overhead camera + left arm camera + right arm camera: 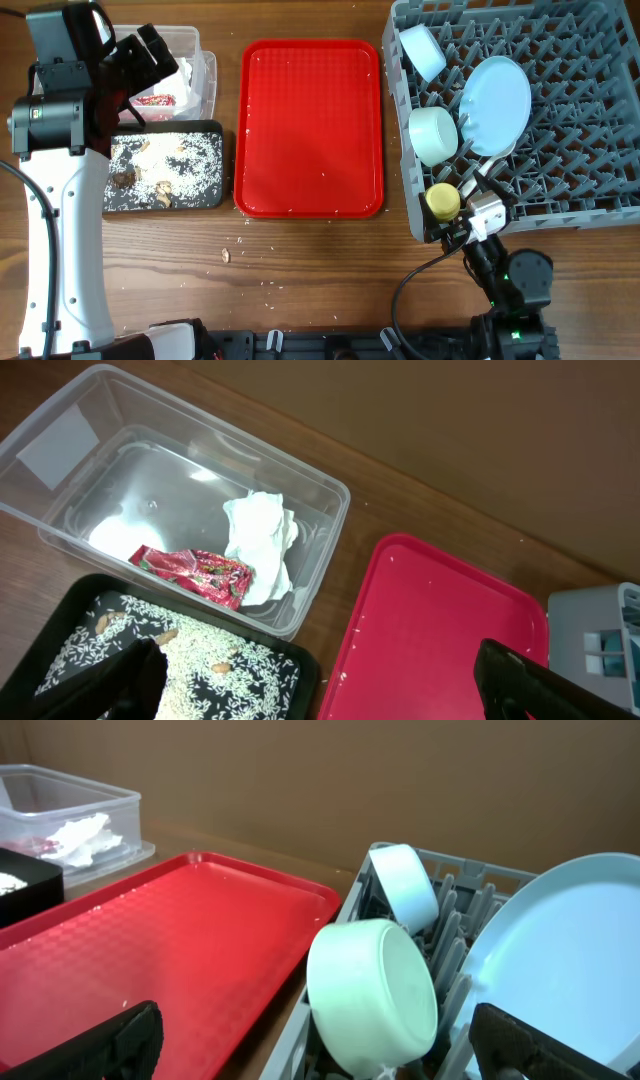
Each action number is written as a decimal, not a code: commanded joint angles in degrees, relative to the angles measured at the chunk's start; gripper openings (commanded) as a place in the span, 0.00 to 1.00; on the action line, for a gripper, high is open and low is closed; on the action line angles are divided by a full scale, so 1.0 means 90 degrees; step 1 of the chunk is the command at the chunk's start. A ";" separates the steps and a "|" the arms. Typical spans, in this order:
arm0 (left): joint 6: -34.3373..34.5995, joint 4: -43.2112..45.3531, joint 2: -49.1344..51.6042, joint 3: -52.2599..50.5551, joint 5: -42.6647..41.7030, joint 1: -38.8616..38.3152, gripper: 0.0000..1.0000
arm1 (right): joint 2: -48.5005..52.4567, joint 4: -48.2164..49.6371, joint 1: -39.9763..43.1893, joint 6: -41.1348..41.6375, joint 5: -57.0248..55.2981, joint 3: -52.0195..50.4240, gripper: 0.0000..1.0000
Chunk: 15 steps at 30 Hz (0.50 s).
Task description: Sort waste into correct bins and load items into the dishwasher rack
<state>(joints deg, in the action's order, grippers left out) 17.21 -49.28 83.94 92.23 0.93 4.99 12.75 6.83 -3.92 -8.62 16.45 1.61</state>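
Note:
The clear tub point(100, 470) holds the crumpled white napkin point(262, 530) and the red-and-white wrapper point(195, 572). The black tray point(165, 165) beside it holds rice crumbs and brown scraps point(190, 655). My left gripper point(150, 62) hovers open and empty above both bins; in its wrist view point(320, 690) nothing lies between the fingers. The grey rack point(570, 170) holds two pale bowls point(422, 50) point(433, 135), the blue plate point(497, 95), the yellow cup point(443, 201) and white cutlery point(490, 165). My right gripper point(468, 200) is open and empty at the rack's front left corner, facing the mint bowl point(375, 990).
The flat red serving tray point(310, 125) lies between the bins and the rack, with a few crumbs on it. Some crumbs lie on the wooden table point(226, 255) in front of it.

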 commanded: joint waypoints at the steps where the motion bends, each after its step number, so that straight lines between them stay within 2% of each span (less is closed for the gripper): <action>1: -0.0053 0.0015 0.0029 0.0053 -0.0051 0.0029 1.00 | -0.0418 -0.0172 0.0024 0.0024 0.0117 -0.0148 1.00; 7: -0.0053 0.0015 0.0029 0.0053 -0.0051 0.0029 1.00 | -0.1367 -0.0597 0.0027 -0.0046 0.0129 -0.0146 1.00; 15: -0.0053 0.0012 0.0029 0.0053 -0.0051 0.0029 1.00 | -0.1326 -0.0597 0.0019 -0.0044 0.0131 -0.0146 1.00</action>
<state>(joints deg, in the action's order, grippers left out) 17.21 -49.30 83.96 92.23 0.93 4.99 1.02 1.30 -3.92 -8.67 16.69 0.40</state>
